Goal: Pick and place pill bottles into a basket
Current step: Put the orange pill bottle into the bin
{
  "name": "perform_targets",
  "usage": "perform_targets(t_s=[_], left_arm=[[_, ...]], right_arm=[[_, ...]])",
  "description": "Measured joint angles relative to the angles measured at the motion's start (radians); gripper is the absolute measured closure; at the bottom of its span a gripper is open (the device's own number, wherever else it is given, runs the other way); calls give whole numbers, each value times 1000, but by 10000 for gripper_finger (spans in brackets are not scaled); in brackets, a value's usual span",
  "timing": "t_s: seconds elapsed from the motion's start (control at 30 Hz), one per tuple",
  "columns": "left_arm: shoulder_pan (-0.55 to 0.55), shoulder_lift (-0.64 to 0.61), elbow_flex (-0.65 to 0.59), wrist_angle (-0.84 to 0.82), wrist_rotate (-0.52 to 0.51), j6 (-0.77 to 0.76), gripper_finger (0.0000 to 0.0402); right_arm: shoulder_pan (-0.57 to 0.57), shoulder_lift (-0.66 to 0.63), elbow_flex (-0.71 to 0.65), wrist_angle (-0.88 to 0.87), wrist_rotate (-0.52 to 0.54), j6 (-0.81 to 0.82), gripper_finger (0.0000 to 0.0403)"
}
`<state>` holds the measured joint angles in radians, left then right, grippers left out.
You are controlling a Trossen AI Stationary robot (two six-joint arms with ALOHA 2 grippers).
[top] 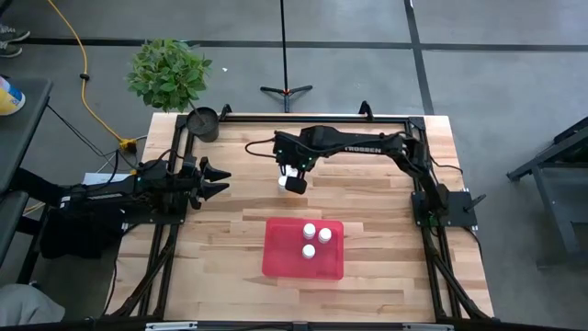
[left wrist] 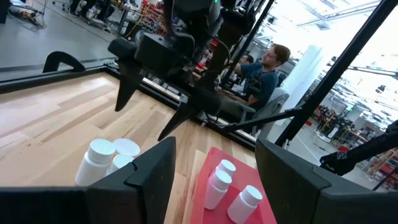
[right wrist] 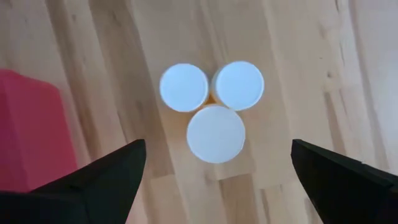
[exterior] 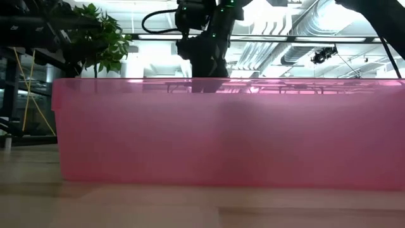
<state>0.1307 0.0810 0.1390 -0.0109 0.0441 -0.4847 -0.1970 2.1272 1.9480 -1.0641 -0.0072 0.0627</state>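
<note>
Three white pill bottles with round caps stand upright, close together, on the wooden table (right wrist: 211, 106), also seen in the high view (top: 284, 181) and the left wrist view (left wrist: 106, 158). My right gripper (right wrist: 217, 149) hovers above them, pointing down, open and empty; it also shows in the high view (top: 293, 179). The red tray (top: 304, 268) lies nearer the front edge, with three more white bottles (top: 312, 239) standing in it. My left gripper (top: 219, 179) waits open and empty at the table's left.
A dark round pot (top: 202, 120) and a green plant (top: 168, 74) stand at the far left corner. In the low view the tray's near wall (exterior: 228, 133) fills the picture. A seated person (left wrist: 267, 74) shows beyond the table's right side.
</note>
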Motion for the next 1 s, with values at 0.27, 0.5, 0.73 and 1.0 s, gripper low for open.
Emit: perform_targets(t_s=[0.27, 0.5, 0.73, 1.0], left_arm=[[0, 0, 0, -10, 0, 0, 149], [0, 0, 0, -23, -2, 1, 149], [0, 0, 0, -47, -2, 6, 149], [0, 0, 0, -53, -9, 8, 149]], right_arm=[[-6, 32, 0, 9, 9, -30, 13], [-15, 63, 1, 6, -1, -36, 13], [-19, 89, 1, 12, -29, -37, 13], [-19, 117, 1, 17, -73, -20, 13]])
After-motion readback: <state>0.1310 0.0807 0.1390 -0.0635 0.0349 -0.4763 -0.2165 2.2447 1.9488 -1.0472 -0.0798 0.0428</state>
